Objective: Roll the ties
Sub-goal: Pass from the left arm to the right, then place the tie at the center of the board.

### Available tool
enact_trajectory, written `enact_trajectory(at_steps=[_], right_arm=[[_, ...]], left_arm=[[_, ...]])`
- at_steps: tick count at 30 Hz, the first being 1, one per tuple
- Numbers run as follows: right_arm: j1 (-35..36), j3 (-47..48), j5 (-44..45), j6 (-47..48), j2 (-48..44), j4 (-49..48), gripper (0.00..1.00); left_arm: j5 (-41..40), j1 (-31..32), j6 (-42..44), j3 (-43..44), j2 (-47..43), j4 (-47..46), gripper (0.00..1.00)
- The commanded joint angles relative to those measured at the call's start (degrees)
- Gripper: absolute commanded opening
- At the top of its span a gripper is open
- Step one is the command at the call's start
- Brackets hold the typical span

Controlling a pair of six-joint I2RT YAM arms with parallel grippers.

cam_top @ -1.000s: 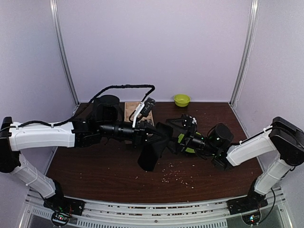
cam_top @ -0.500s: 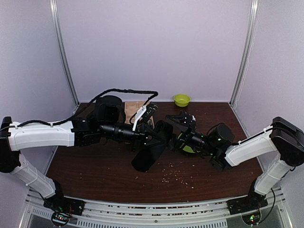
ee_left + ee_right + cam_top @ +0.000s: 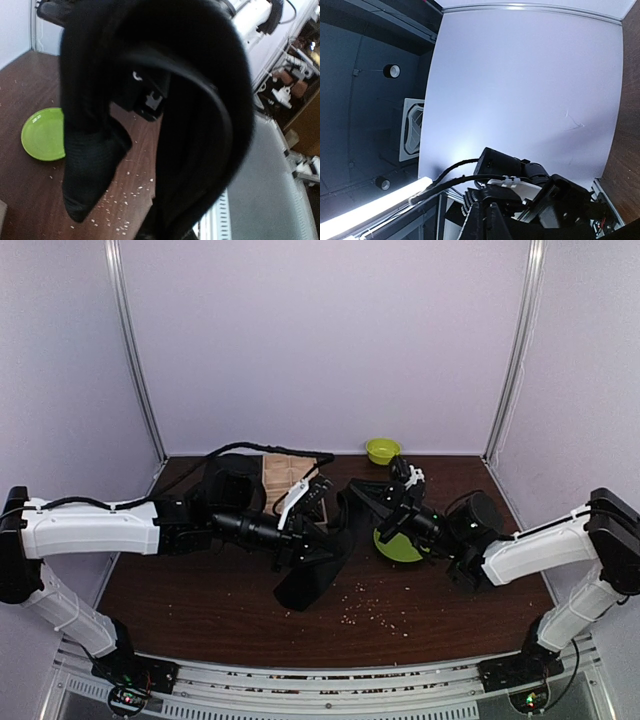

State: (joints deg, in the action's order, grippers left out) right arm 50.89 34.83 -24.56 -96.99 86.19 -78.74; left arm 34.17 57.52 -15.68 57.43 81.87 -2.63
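**Top view.** The left arm reaches from the left to the middle of the bench (image 3: 190,590). The tie (image 3: 308,578) hangs off the left gripper (image 3: 318,532) as a black fold, its broad end low over the bench near the crumbs (image 3: 372,610). The left fingers are hidden by the fabric, so it cannot be told whether they pinch it. The right gripper (image 3: 385,498) is raised just right of the tie, above the green plate (image 3: 403,548). A green bowl (image 3: 382,450) stands at the far edge and a wooden board (image 3: 278,472) lies just left of centre.

**Left wrist view.** The tie (image 3: 200,125) loops close across the lens, with the plate (image 3: 42,134) and crumbs (image 3: 125,200) beyond it.

**Right wrist view.** The camera is tilted up towards the wall. The right fingers (image 3: 482,217) are pressed together at the lower edge. Whether any fabric lies between them cannot be told.
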Motion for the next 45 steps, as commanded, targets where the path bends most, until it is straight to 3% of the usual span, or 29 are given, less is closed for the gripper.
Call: enact_trajectory(at_steps=[1, 2, 4, 6, 8, 10, 15, 21, 27, 37, 45], right_arm=[[-2.5, -0.88, 0.75, 10.72, -10.01, 12.62, 0.0], [-2.62, -0.26, 0.82, 15.12, -12.61, 19.21, 0.0], [-2.77, 2.14, 2.26, 25.39, -18.73, 35.91, 0.0], [-3.13, 5.69, 5.25, 35.59, -24.46, 51.67, 0.0], [-3.85, 9.35, 9.4, 45.55, -29.38, 66.41, 0.0], [-4.6, 12.35, 13.85, 53.01, -33.53, 78.94, 0.0], [-9.42, 14.43, 23.02, 64.57, -43.08, 99.85, 0.0], [-13.02, 18.33, 43.62, 75.49, -50.03, 116.19, 0.02], [-11.41, 23.21, 48.33, 82.0, -37.57, 121.16, 0.0], [13.5, 29.28, 60.14, 86.16, -9.55, 114.76, 0.0], [26.32, 46.58, 66.65, 80.74, 21.78, 118.28, 0.0]], left_arm=[[-2.96, -1.13, -0.98, 0.97, 1.17, -1.0, 0.38], [-3.72, -1.55, -1.67, 1.18, 1.34, -1.03, 0.5], [-4.18, -2.45, -2.87, 0.44, 0.55, -2.88, 0.61], [-8.23, -3.14, -4.06, -1.15, -1.46, -4.71, 0.84], [-11.41, -4.02, -4.43, -2.77, -3.59, -5.17, 0.97], [-13.69, -4.97, -4.52, -3.75, -5.25, -4.67, 0.98], [-18.8, -7.26, -4.51, -4.57, -7.41, -1.38, 0.98], [-23.49, -9.25, -5.68, -5.13, -8.21, -0.02, 0.98], [-28.97, -11.34, -6.49, -5.33, -8.61, 2.54, 0.98], [-36.02, -16.06, -10.04, -11.73, -14.84, 3.74, 0.98], [-38.31, -18.46, -9.55, -12.9, -17.06, 8.81, 0.98]])
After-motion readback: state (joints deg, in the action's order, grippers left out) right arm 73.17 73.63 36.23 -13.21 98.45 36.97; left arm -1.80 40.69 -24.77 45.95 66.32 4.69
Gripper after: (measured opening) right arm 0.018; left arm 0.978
